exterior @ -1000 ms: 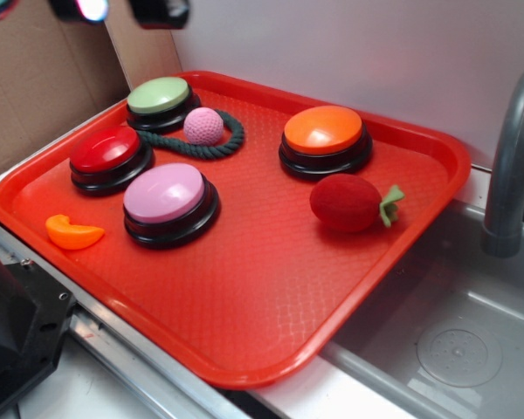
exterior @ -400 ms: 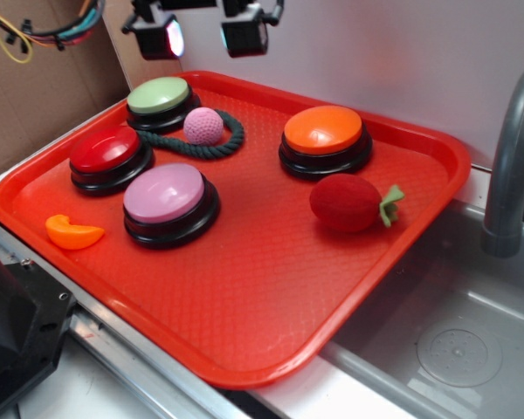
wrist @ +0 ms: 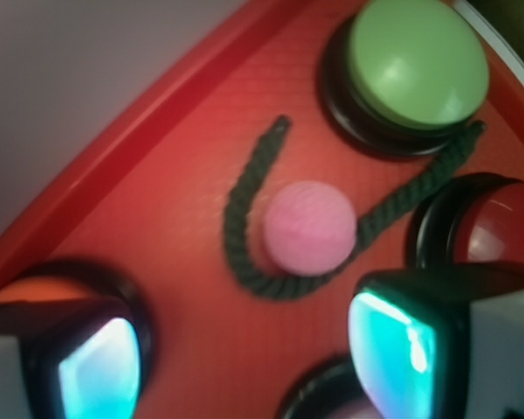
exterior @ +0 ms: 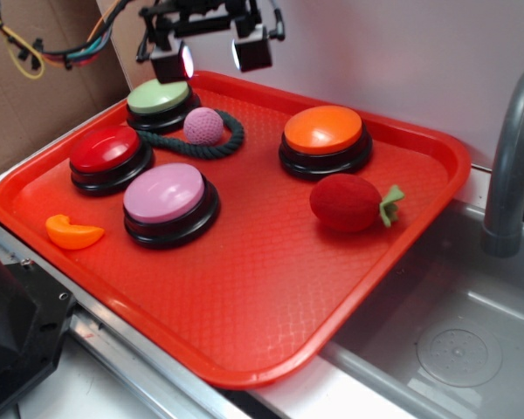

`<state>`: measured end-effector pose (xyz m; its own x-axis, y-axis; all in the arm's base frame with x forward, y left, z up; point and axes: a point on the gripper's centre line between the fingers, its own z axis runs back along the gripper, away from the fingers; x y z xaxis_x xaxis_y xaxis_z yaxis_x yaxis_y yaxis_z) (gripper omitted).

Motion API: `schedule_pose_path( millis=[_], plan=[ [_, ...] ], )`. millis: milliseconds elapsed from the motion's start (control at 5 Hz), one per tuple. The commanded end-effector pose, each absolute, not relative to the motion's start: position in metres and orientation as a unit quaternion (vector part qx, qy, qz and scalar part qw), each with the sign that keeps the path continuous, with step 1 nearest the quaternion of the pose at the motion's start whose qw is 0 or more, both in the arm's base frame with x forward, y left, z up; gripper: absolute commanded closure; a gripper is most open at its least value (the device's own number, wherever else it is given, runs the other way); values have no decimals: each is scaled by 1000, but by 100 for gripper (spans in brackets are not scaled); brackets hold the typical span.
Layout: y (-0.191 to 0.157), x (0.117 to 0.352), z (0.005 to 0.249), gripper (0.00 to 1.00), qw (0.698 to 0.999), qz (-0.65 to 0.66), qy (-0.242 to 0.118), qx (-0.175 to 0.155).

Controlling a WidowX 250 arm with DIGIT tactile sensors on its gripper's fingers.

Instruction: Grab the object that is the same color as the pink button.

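Hanging over the far left corner of the red tray (exterior: 244,305), the gripper (exterior: 211,59) has its two fingers spread wide with nothing between them, raised clear of everything below. In the exterior view the pink ball (exterior: 203,126) lies just below it near the tray's far edge, set in a dark green rope loop (exterior: 231,138) and just beside the green button (exterior: 160,101). The pink button (exterior: 168,202) sits nearer the front left, with the red button (exterior: 109,157) beside it.

From the wrist view the pink ball (wrist: 307,228) lies between and beyond the two fingertips (wrist: 402,345), untouched, the rope (wrist: 244,227) curving around it and the green button (wrist: 415,61) past it.
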<state>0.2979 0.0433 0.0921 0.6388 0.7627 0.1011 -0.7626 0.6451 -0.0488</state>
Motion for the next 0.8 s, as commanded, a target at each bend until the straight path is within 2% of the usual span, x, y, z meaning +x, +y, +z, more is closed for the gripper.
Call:
schedule_pose_path(
  millis=[0,400,600],
  plan=[
    [73,294,68,0,885,462,-52,33],
    [72,292,45,0,889,456,-49,21],
    [72,291,45,41,888,456,-54,18]
  ],
)
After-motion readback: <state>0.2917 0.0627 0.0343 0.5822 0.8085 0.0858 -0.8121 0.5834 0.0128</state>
